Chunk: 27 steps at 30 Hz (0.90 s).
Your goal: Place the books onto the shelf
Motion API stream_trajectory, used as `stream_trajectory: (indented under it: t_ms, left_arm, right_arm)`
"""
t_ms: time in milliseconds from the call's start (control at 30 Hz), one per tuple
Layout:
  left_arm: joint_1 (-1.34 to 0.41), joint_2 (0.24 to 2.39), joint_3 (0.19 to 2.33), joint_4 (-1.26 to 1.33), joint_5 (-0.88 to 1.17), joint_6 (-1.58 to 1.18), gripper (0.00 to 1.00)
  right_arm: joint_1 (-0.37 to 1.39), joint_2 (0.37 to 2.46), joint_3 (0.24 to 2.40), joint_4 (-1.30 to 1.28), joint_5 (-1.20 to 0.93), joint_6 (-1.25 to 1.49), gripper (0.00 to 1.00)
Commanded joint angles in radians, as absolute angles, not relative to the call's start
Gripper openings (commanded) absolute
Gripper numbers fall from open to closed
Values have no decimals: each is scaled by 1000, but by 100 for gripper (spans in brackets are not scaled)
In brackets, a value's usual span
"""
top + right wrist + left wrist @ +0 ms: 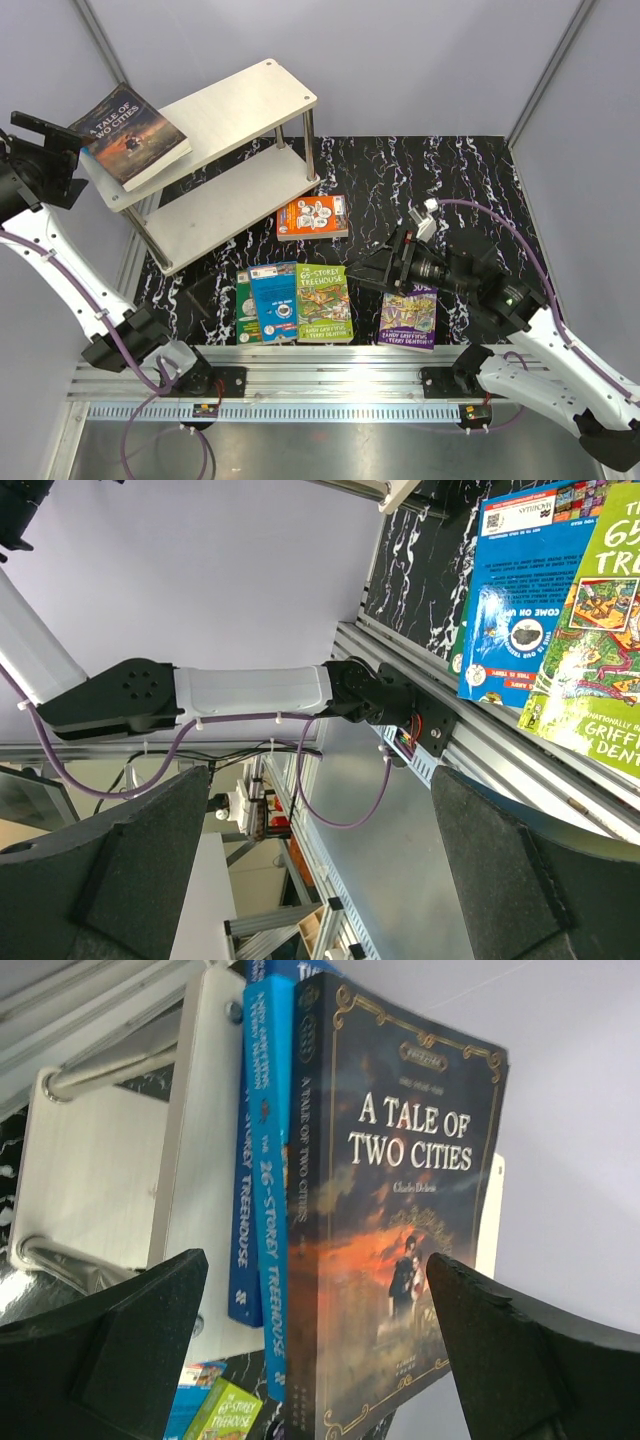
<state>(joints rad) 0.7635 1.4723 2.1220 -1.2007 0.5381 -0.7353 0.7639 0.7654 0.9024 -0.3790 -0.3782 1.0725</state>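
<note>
Progress: partly done. Three books are up, five are left on the table.

- Your left gripper [315, 1265] has its jaws wide. "A Tale of Two Cities" [410, 1160] lies beyond their tips, touching neither finger as far as the wrist view shows.
- It tops a small stack at the end of the shelf [240, 100], upper tier. Under it, toward the left finger, are the "26-Storey Treehouse" spine [268, 1160] and a second blue spine [240, 1240].
- The cover is dark with gilt corners and lifts a little at its far edge.
- Your right gripper [320, 775] has its jaws wide with nothing between them.
- The blue book [273, 300], the green book half under it [243, 300] and the green "65-Storey Treehouse" [323, 302] lie flat, well below its fingertips.
- The purple book [408, 318] lies behind the jaws, below the wrist. The orange book [313, 217] lies beyond them.
</note>
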Motion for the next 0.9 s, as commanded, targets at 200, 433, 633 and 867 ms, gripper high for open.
stream_trajectory:
  t_ms: [200, 433, 633, 867]
  left_arm:
    - [769, 1315, 2079, -1370, 489, -604, 99]
    - [746, 1227, 2020, -1471, 420, -549, 99]
    - [744, 1189, 2017, -1505, 434, -543, 99]
    - [660, 941, 1764, -1502, 460, -526, 99]
  right_arm:
    - [756, 1044, 980, -452, -456, 996, 100]
    - [758, 1221, 1081, -678, -292, 855, 100]
    - [756, 1408, 1023, -683, -339, 813, 100]
    - [753, 1543, 925, -577, -353, 801, 100]
